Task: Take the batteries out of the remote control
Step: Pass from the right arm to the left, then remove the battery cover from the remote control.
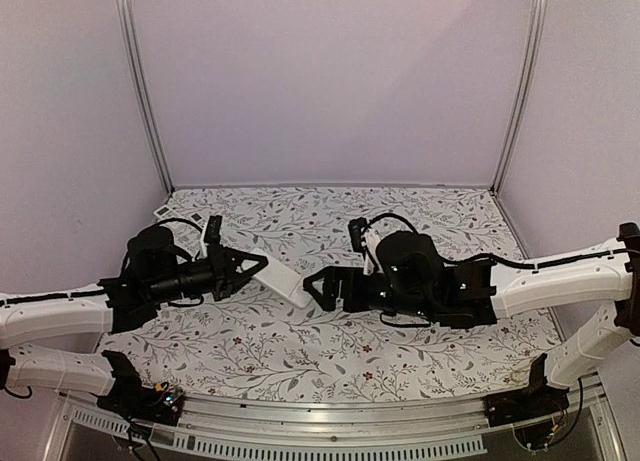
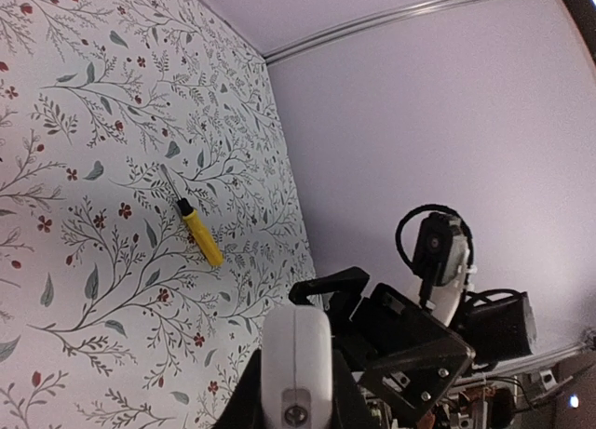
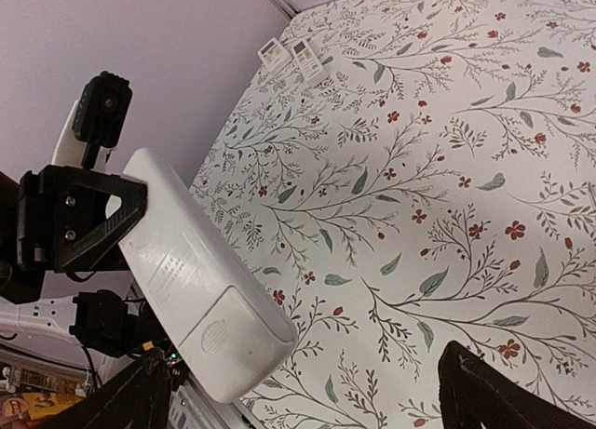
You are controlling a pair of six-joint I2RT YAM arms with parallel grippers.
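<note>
White remote (image 3: 200, 289), tilted, held aloft, one end in left hand (image 1: 258, 265)

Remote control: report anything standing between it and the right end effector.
Nothing visible. The open right end effector faces the free end of the white remote control, which the left end effector holds above the table, with only air between. The remote's back looks closed.

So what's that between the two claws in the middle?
The white remote: the left gripper is shut on one end, and its other end reaches toward the open right gripper. The top view shows it.
</note>
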